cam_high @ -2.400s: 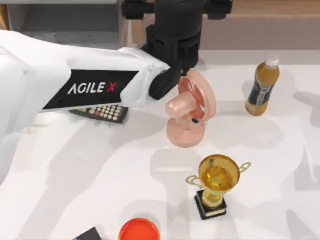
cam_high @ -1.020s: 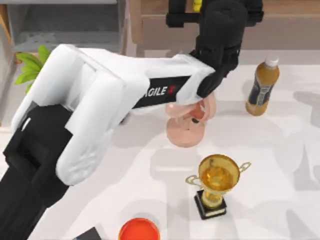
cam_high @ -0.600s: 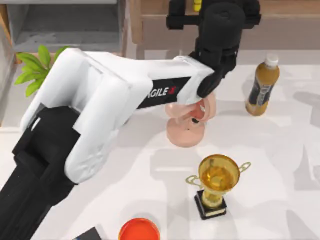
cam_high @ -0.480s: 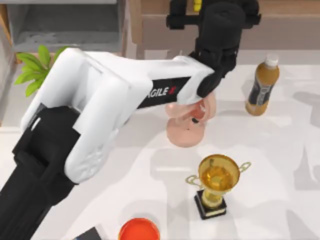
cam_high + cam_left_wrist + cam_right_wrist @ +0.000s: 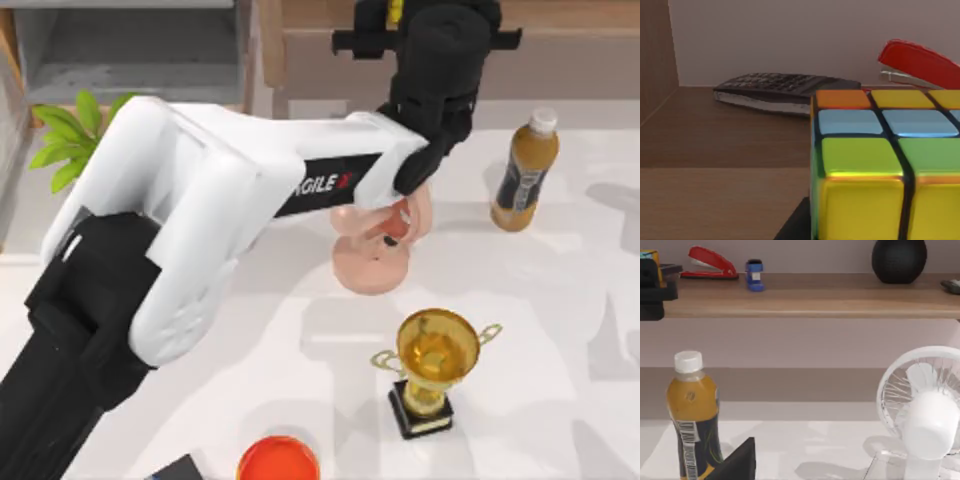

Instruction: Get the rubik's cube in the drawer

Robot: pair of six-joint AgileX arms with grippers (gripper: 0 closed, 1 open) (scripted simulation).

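While the left arm stretches from the near left across the table to the brown shelf (image 5: 560,40) at the far side, its gripper (image 5: 398,12) sits at the shelf's edge with the cube (image 5: 885,165) right against it. In the left wrist view the cube looms close, its yellow, green, blue and orange squares on the shelf's wooden board; I cannot tell whether the fingers are clamped on it or merely around it. The low, level reach looks chosen to take the cube from the side, since it sits back on the ledge. Just beyond the cube on the same board lie a dark calculator (image 5: 782,90) and a red stapler (image 5: 920,62). Away from the shelf, on the white table (image 5: 560,330), a pink fan (image 5: 380,245) stands under the arm's forearm, a bottle (image 5: 525,170) to its right, a gold trophy (image 5: 432,365) nearer, and an orange dish (image 5: 278,460) at the near edge. The drawer (image 5: 130,50) is at the far left, open and grey inside, well apart from the cube, so the carry is yet to come. The right gripper (image 5: 737,460) is near the bottle, idle; its fingers' state is unclear.
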